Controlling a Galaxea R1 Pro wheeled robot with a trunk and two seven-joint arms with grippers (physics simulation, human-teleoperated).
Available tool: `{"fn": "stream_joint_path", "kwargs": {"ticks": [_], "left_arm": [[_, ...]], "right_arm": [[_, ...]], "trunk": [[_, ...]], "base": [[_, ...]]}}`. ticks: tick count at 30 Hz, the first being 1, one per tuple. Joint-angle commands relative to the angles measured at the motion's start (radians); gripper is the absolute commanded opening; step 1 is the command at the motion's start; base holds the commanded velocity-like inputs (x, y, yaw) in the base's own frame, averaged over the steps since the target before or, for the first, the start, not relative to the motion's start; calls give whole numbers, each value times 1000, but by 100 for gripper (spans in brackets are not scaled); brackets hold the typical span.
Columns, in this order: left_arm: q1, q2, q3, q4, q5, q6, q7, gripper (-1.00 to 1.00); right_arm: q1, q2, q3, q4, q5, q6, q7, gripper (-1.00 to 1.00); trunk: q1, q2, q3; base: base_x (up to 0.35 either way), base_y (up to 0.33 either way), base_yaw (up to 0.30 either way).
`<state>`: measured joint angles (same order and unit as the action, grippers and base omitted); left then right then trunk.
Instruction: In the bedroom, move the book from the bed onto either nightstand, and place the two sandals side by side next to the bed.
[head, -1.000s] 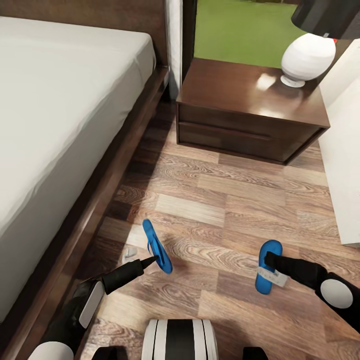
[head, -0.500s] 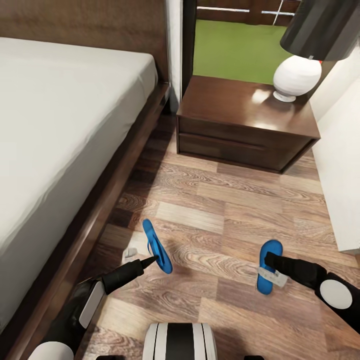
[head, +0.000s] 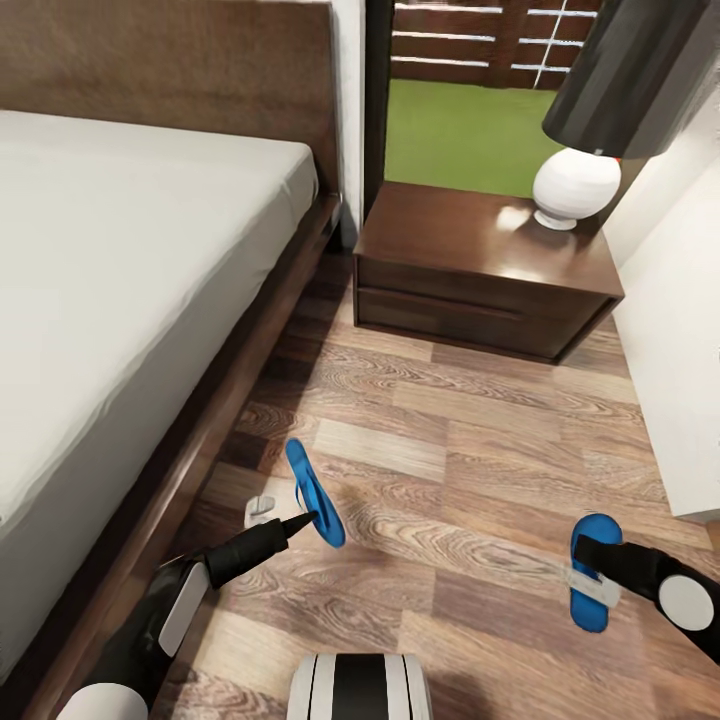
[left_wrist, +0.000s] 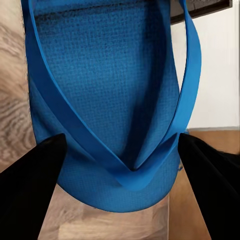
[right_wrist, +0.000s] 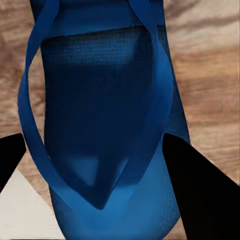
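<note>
Both sandals look light, thin and floppy, best pinched at the toe end: left sandal (head: 314, 494) held on edge near the bed (head: 130, 290) in the closed left gripper (head: 312, 520), right sandal (head: 591, 585) flat, far right, clamped by the right gripper (head: 582, 562), both arms low, reaching forward.

I see the wood-plank floor (head: 470, 430) carrying the bed (head: 120, 300) along its left side and the dark nightstand (head: 480, 265) ahead; a white lamp (head: 575, 185) stands on the nightstand's top.
</note>
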<state>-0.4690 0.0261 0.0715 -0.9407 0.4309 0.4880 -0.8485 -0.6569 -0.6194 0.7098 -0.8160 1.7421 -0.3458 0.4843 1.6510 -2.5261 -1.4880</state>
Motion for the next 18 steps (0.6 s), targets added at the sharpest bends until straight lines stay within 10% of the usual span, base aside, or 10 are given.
{"fn": "stream_joint_path", "kwargs": {"ticks": [1, 8, 14, 18], "left_arm": [[0, 0, 0, 0, 5, 8, -1, -100], [0, 0, -1, 0, 5, 8, 0, -100], [0, -1, -1, 0, 5, 7, 0, -100], [0, -1, -1, 0, 5, 7, 1, -100]], "right_arm": [[-1, 0, 4, 27, 6, 15, 0, -100], [-1, 0, 4, 94, 86, 308, -4, -100], [-1, 2, 2, 86, 88, 349, -2, -100], [-1, 57, -31, 80, 21, 353, -4, -100]], "trunk": [[-1, 0, 3], [-4, 2, 30], [-6, 3, 54], [-8, 4, 69]], "base": [[0, 0, 0], [0, 0, 0], [0, 0, 0], [0, 0, 0]]}}
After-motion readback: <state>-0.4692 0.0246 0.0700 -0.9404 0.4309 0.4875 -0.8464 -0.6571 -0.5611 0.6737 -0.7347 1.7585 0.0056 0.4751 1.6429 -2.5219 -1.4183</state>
